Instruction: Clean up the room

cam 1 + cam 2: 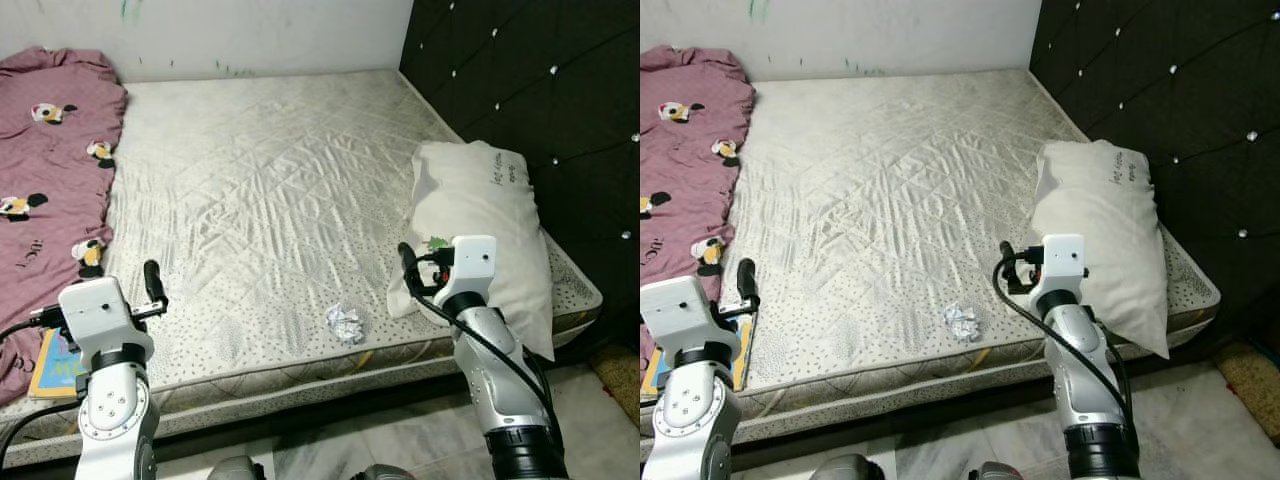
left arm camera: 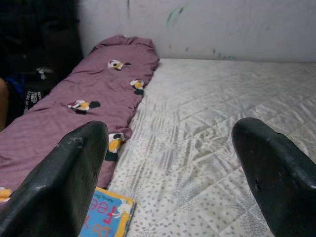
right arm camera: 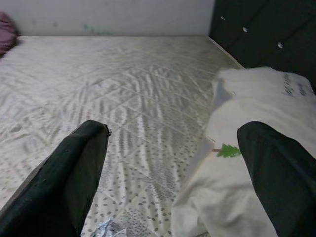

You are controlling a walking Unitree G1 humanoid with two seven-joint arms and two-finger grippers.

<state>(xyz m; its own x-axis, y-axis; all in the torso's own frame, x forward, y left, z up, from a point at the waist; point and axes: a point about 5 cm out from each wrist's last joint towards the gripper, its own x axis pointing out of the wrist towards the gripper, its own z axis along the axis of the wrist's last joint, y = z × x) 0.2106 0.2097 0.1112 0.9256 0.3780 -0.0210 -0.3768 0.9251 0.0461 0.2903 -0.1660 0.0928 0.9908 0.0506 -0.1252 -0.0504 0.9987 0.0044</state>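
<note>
Crumpled wrapper (image 1: pixel 345 323) on mattress (image 1: pixel 270 190); pillow (image 1: pixel 485 235) beside right gripper (image 3: pixel 173 163)

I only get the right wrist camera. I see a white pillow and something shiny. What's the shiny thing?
Observer: A crumpled silver foil wrapper lying on the grey quilted mattress, near its front edge.
Operator: Is there more stuff on the bed?
Observer: Yes, a colourful picture book by the left gripper.
Operator: What's next to the book?
Observer: A mauve blanket with cartoon prints along the mattress's left side.
</note>
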